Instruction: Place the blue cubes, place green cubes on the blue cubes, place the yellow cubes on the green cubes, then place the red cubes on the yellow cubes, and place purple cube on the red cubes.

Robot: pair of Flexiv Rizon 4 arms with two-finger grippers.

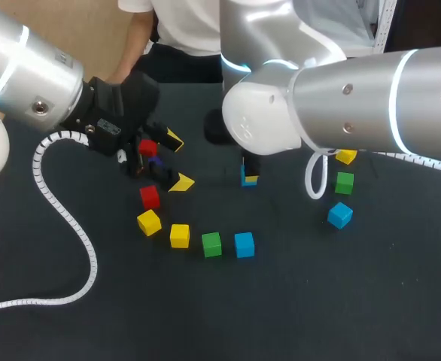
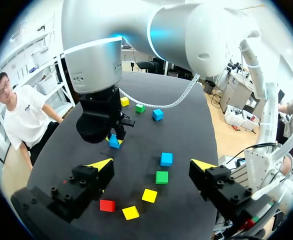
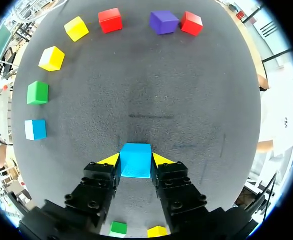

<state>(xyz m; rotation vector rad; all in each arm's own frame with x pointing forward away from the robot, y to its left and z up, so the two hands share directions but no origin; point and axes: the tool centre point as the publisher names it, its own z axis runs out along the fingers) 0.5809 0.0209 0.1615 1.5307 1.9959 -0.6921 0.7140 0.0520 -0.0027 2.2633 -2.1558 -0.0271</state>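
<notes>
My right gripper (image 3: 136,160) is shut on a blue cube (image 3: 136,161), held low over the middle of the table (image 1: 296,301); the same cube (image 1: 248,179) shows under the right arm. An arc of cubes lies nearer the front: red (image 1: 150,197), yellow (image 1: 149,222), yellow (image 1: 179,235), green (image 1: 211,244), blue (image 1: 244,244). My left gripper (image 1: 177,161) hangs open at the left, with a red cube (image 1: 147,148) and a purple cube (image 1: 154,160) just below it. The left gripper (image 2: 151,165) has nothing between its fingers.
On the right lie a yellow cube (image 1: 346,156), a green cube (image 1: 345,183) and a blue cube (image 1: 340,215). The left arm's white coiled cable (image 1: 62,218) trails over the table's left side. The right arm's bulk hides part of the table's far middle.
</notes>
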